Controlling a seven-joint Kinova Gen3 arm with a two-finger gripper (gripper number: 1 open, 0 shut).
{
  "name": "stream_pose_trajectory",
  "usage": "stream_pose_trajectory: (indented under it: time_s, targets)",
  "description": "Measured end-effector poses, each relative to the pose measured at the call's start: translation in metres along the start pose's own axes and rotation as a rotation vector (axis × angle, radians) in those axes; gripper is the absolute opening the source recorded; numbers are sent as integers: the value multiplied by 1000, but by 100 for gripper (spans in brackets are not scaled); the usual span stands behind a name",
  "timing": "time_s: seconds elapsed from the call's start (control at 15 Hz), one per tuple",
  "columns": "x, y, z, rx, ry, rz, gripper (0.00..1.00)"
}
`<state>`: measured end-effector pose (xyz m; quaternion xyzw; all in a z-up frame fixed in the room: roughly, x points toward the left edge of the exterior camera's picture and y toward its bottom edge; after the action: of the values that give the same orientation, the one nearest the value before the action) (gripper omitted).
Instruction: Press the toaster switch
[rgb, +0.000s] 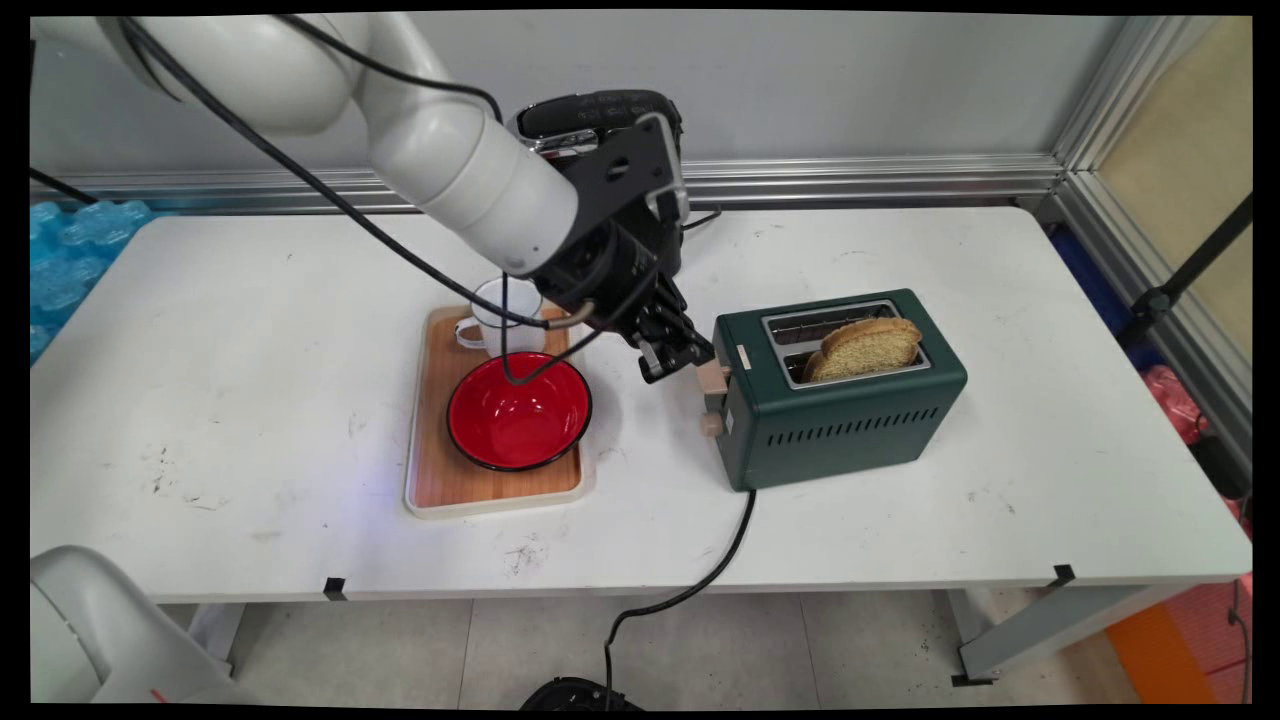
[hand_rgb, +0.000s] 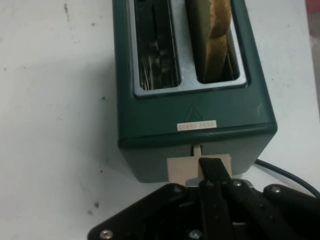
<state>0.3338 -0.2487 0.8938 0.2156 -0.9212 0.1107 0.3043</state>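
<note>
Green toaster (rgb: 850, 400) holding toast (rgb: 868, 347), gripper (hand_rgb: 214, 172) fingers closed together, pressing its beige lever (hand_rgb: 186, 169)

Before my matt black gripper (hand_rgb: 214, 172), satin green toaster (rgb: 850, 410) with shiny metal slots, glossy red bowl (rgb: 518, 410), wood-grain tray (rgb: 440, 470), scuffed white desk (rgb: 250, 330)

Arm reaching in low from upper left.
End effector (rgb: 678, 358) points down and right, fingers (hand_rgb: 214, 172) pressed together.

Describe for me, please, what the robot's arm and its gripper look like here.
The arm is glossy white, built of thick rounded links, with thin black cables draped along it. A flat black bracket sits at the wrist. The gripper is black, its linkage studded with silver screws.
</note>
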Motion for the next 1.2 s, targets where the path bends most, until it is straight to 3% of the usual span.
stream_pose_trajectory:
  time_s: [1.2]
  targets:
    - [-17, 1, 57, -17, -35, -7, 0]
